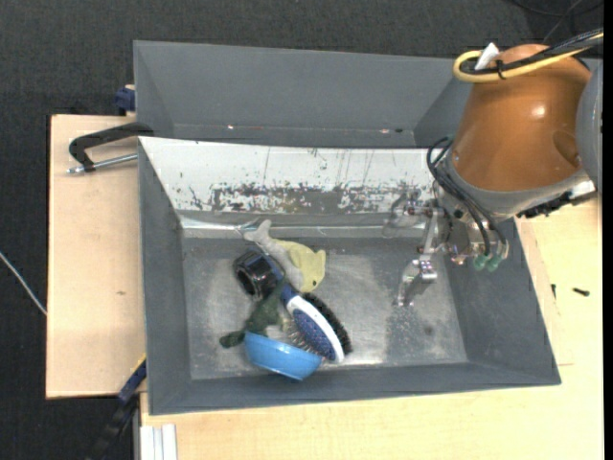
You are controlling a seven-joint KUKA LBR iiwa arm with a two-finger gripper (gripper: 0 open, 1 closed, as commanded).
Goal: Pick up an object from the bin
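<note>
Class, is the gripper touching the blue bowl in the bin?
Apart. The camera view shows bare bin floor between the gripper and the blue bowl.

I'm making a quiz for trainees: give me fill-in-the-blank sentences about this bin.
In this view the gripper hangs to the ___ of the heap, over bare floor of the bin. The bowl at the heap's near edge is ___. The soft thing beside the black cup is pale ___.
Missing words: right; blue; yellow.
</note>
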